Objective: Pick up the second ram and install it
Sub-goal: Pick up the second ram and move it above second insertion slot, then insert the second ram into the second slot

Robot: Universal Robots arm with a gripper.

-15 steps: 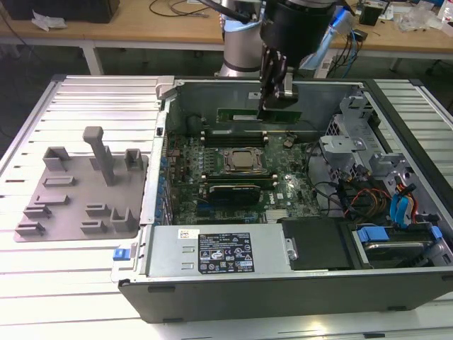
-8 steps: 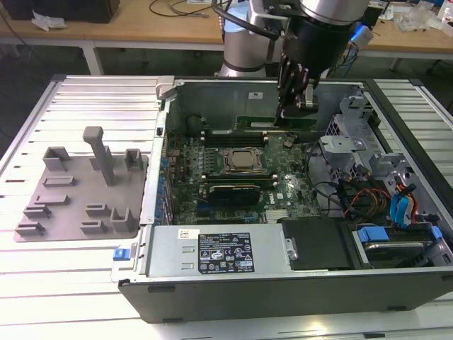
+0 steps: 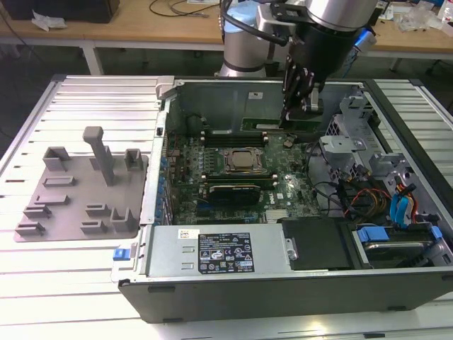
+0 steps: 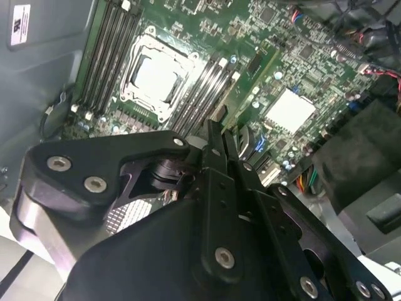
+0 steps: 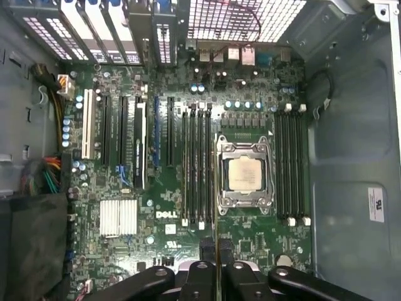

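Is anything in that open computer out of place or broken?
Nothing looks broken or spilled. The one loose part is the second ram, a thin green stick pinched edge-on in the hand above the motherboard, near the CPU socket, not seated in any slot.

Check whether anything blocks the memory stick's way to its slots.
Nothing visible does. The pincer grips the memory stick above the board; the long slots beside the processor socket lie uncovered, with no cable across them.

Arm: silver cylindrical links, pale-blue joint cap at 9 o'clock, black wrist. Tool: matte black linkage plates, silver screws, slim black fingers.
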